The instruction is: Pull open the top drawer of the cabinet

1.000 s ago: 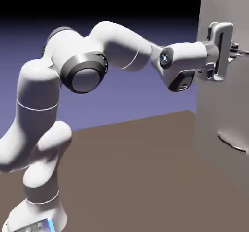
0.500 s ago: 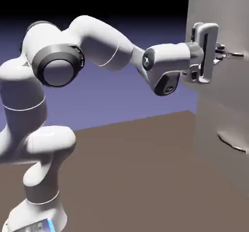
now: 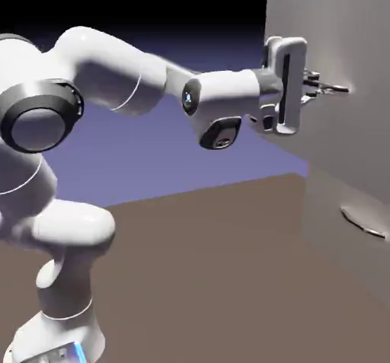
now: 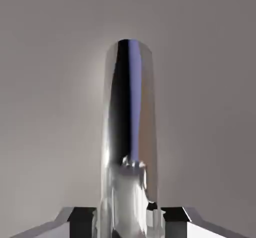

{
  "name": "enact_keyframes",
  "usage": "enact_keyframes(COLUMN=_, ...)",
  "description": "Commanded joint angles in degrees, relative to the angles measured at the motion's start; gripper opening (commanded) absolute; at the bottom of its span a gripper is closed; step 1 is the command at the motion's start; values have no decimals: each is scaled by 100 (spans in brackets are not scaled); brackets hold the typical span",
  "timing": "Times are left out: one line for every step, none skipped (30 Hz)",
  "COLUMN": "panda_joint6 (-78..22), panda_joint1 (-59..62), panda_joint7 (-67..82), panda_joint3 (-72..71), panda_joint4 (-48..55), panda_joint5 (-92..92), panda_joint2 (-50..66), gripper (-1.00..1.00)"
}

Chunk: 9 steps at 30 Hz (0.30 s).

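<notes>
Pulled out leftward with the arm since a second ago, the flat matte-grey top drawer [image 3: 335,42] juts from the boxy cabinet [image 3: 346,255], its slim mirrored handle [image 4: 129,132] clamped by the gripper [image 3: 318,86].

cabinet [image 3: 335,163]: cut off at exterior view's right edge; lower handle [image 3: 362,223]: right end cropped; arm [image 3: 46,163]: cropped at left edge
</notes>
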<state>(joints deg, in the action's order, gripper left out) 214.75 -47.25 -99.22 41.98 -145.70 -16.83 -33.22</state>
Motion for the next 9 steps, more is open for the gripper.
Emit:
enact_keyframes(panda_joint6=-20, panda_joint1=192, panda_joint7=87, panda_joint3=-207, panda_joint4=-155, panda_joint5=-104, panda_joint2=-150, gripper=-100)
enact_keyframes(panda_joint6=-43, panda_joint1=386, panda_joint7=167, panda_joint3=-415, panda_joint4=-313, panda_joint5=-206, panda_joint2=-308, gripper=-100)
enact_keyframes(panda_joint6=-74, panda_joint1=582, panda_joint7=244, panda_joint3=-622, panda_joint4=-472, panda_joint5=-311, panda_joint2=-473, gripper=-100)
enact_keyframes(panda_joint6=-116, panda_joint1=780, panda_joint7=315, panda_joint3=-830, panda_joint4=-634, panda_joint5=-419, panda_joint2=-648, gripper=-100)
enact_keyframes(panda_joint6=-131, panda_joint1=845, panda_joint7=337, panda_joint3=-898, panda_joint4=-686, panda_joint5=-454, panda_joint2=-705, gripper=-100)
enact_keyframes(panda_joint6=-131, panda_joint1=845, panda_joint7=337, panda_joint3=-898, panda_joint4=-686, panda_joint5=-454, panda_joint2=-705, gripper=100)
enact_keyframes(panda_joint6=-131, panda_joint1=845, panda_joint7=337, panda_joint3=-898, panda_joint4=-686, panda_joint5=-454, panda_joint2=-705, gripper=100)
enact_keyframes(panda_joint6=-209, panda_joint1=1048, panda_joint7=400, panda_joint3=-1105, panda_joint4=-847, panda_joint5=-575, panda_joint2=-907, gripper=100)
enact_keyframes(panda_joint6=-287, panda_joint1=1252, panda_joint7=462, panda_joint3=-1313, panda_joint4=-1008, panda_joint5=-697, panda_joint2=-1109, gripper=100)
